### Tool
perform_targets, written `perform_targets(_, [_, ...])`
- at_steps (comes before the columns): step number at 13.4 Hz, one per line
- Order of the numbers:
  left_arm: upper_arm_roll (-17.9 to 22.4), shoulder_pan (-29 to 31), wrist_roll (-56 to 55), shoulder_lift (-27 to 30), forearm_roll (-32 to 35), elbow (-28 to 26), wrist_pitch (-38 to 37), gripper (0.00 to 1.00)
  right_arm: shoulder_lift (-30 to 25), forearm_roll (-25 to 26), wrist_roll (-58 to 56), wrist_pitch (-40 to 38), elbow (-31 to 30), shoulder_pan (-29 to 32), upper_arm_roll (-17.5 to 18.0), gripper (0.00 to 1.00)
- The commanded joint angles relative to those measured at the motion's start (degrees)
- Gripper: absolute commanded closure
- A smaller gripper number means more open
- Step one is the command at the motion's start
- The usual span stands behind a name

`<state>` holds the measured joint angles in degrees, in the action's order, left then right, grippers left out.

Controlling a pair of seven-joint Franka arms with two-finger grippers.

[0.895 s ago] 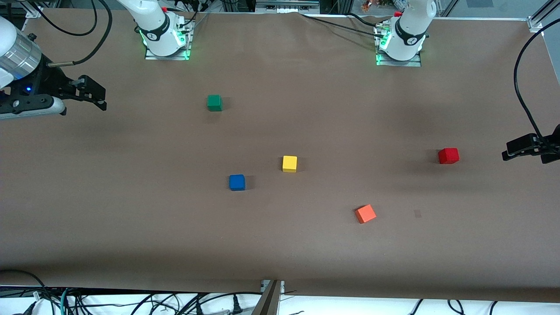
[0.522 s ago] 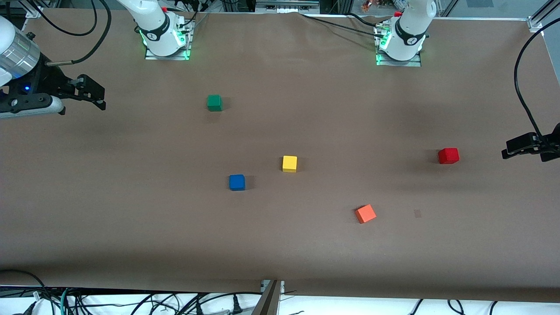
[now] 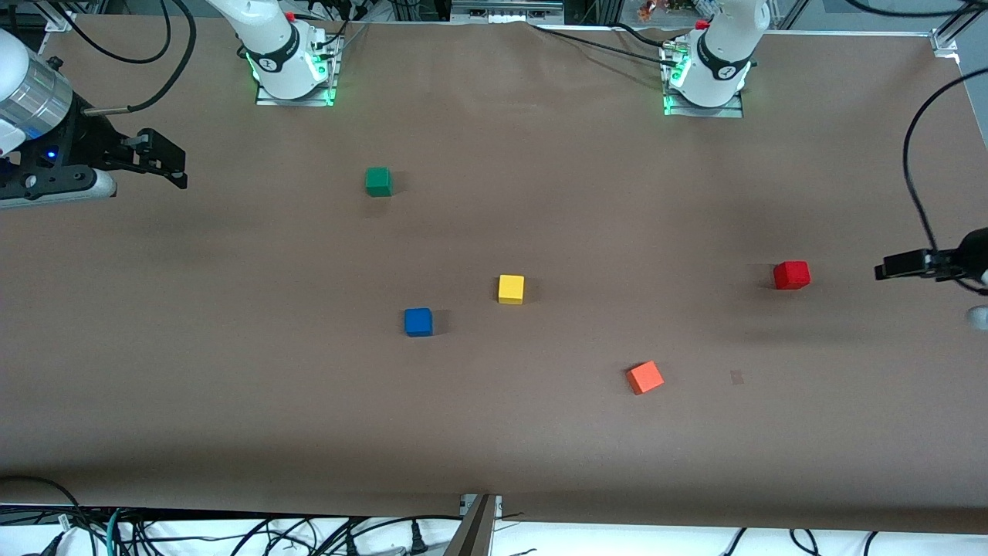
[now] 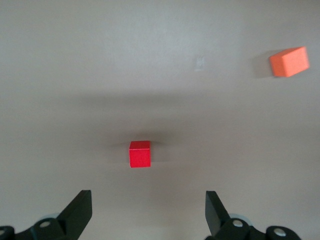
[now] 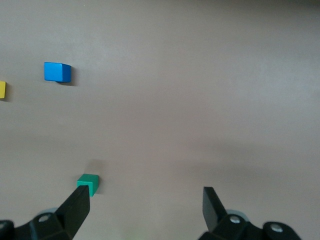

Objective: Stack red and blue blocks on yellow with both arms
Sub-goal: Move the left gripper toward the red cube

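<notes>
A green cube [image 3: 378, 181] sits on the brown tabletop [image 3: 540, 448] toward the right arm's end, farther from the front camera than every other cube and well apart from them. An orange cube [image 3: 644, 378] lies nearest that camera, turned at an angle to the rest, between the middle of the tabletop and the left arm's end. Neither touches anything, and bare tabletop separates all the cubes.

The yellow cube [image 3: 511, 289] stands near the middle of the tabletop, matte and plain, square to the table edges. The blue cube [image 3: 418, 322] lies near it, slightly nearer the camera and toward the right arm's end, not touching it. The red cube [image 3: 791, 275] sits well apart from both, toward the left arm's end. All three look the same size and rest flat.

The left tool [image 4: 147, 212] hangs over the tabletop at the left arm's end, near the red cube, its fingers spread wide and holding nothing. The right tool [image 5: 146, 212] hangs over the right arm's end of the tabletop, also spread wide and empty, with the green cube showing beside one fingertip in the right wrist view.
</notes>
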<state>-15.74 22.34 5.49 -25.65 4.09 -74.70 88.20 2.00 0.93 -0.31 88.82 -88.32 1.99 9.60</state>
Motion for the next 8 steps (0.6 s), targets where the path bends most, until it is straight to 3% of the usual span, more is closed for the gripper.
perform_targets(1, [-0.43,1.92,0.57,-1.08,0.83,-7.25,9.3,0.0,0.9,0.03,-0.13,-1.45,1.75,1.43,0.5,0.0])
perform_targets(4, [-0.34,5.6,0.74,2.53,1.18,-25.63,30.31,0.0,1.16,-0.14,-0.57,-4.6,1.92,2.32,0.5,0.0])
perform_targets(8, [-0.34,7.46,0.83,2.44,1.27,-38.13,45.28,0.0,3.0,-0.14,-0.39,-6.55,5.43,1.88,0.77,0.0])
